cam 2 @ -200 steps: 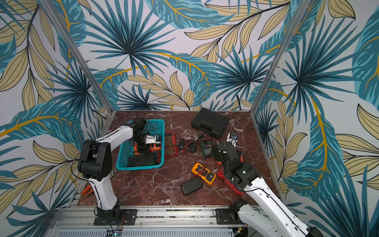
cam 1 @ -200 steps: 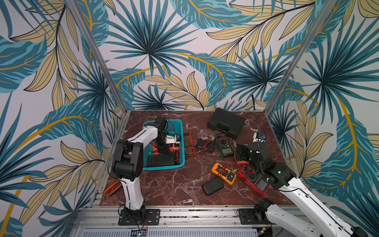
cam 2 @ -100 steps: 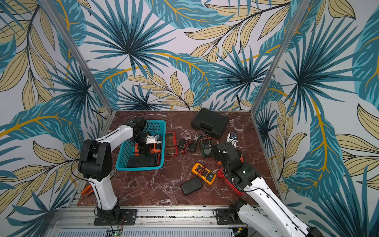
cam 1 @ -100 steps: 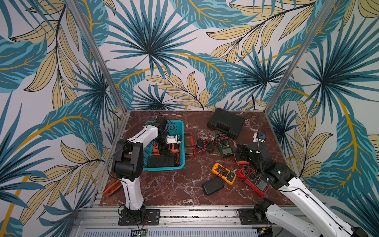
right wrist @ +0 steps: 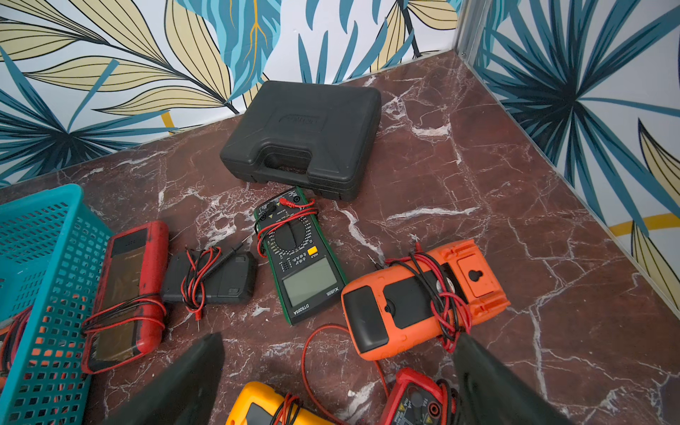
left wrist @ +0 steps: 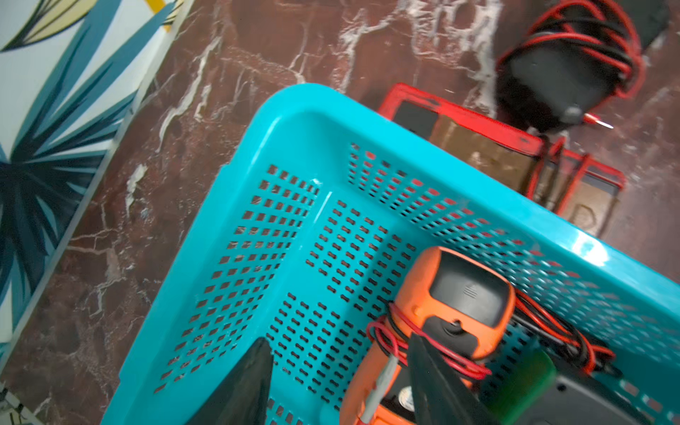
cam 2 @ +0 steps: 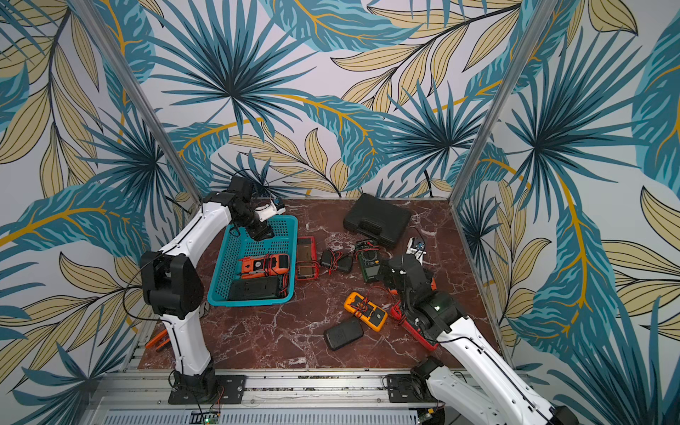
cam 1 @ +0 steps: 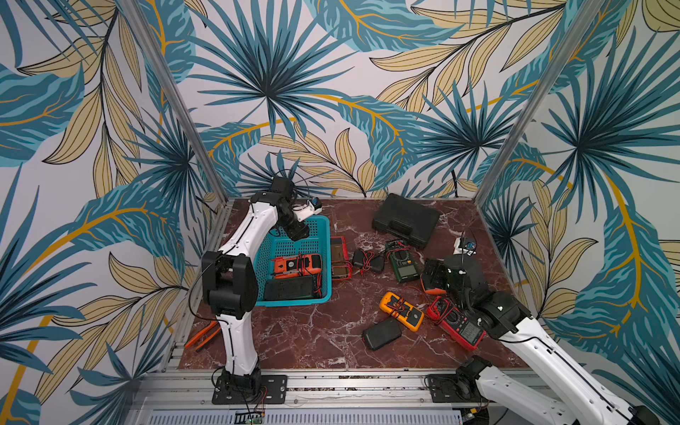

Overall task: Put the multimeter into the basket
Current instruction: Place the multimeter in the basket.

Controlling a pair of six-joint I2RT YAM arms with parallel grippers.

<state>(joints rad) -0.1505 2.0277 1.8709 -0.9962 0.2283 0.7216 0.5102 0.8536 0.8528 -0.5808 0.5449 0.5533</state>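
dark red marble table (cam 1: 312, 331), leaf-print walls (cam 1: 331, 92) on three sides. your basket (cam 1: 294, 302) sits on the left half, close to the left arm. two meters are already in it: an orange multimeter (cam 1: 296, 265) lying flat with red and black leads wound round it, and a black multimeter (cam 1: 289, 287) just beside it on the near side. your left gripper (left wrist: 338, 338) hangs over the basket's far end, above bare mesh floor; its fingers (left wrist: 243, 386) are partway apart with nothing between them. your right gripper (right wrist: 336, 349) is spread wide and empty over the right half of the table, with a second orange multimeter (right wrist: 423, 298) lying back-up just ahead of its fingertips. a red multimeter (right wrist: 125, 294) lies just beside the basket's right wall, then a small black unit (right wrist: 209, 279) wrapped in leads, then a green multimeter (right wrist: 301, 257) with its top end close to the black case (right wrist: 305, 136). nearer the arm bases: a yellow multimeter (cam 1: 401, 312), a second red multimeter (cam 1: 456, 323) partly under the right arm, and a flat black unit (cam 1: 381, 333). an orange tool (cam 1: 202, 335) lies at the table's left edge.
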